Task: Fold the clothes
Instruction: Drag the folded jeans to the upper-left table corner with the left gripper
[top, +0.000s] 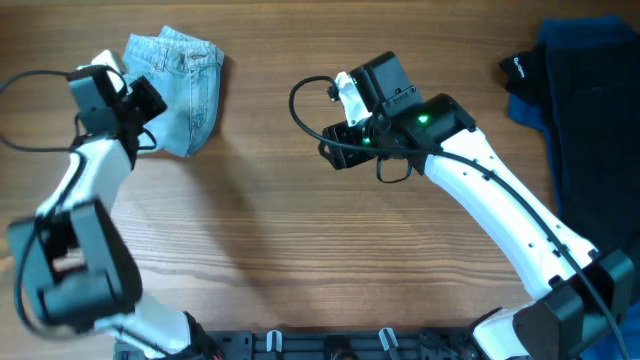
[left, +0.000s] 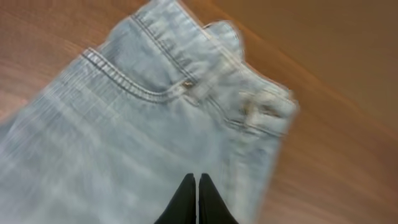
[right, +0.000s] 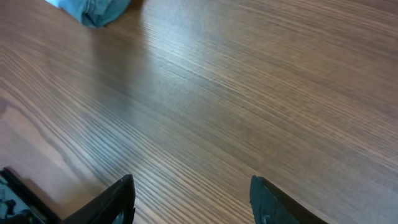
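The left wrist view is motion-blurred. In it, the denim shorts (left: 143, 124) run past the left and bottom edges; a pocket seam and the waistband are legible. The left hand (left: 198, 190) is over the denim with its fingertips pressed together and no cloth visible between them.

In the overhead view, the shorts lie as a folded bundle at the far left of the surface (top: 300, 260). The right hand (right: 193, 199) is over bare wood, its fingers spread apart and holding nothing.

At the right edge, a dark blue cloth (top: 590, 90) is cut off by the frame. A black garment (top: 520, 72) overlaps it.
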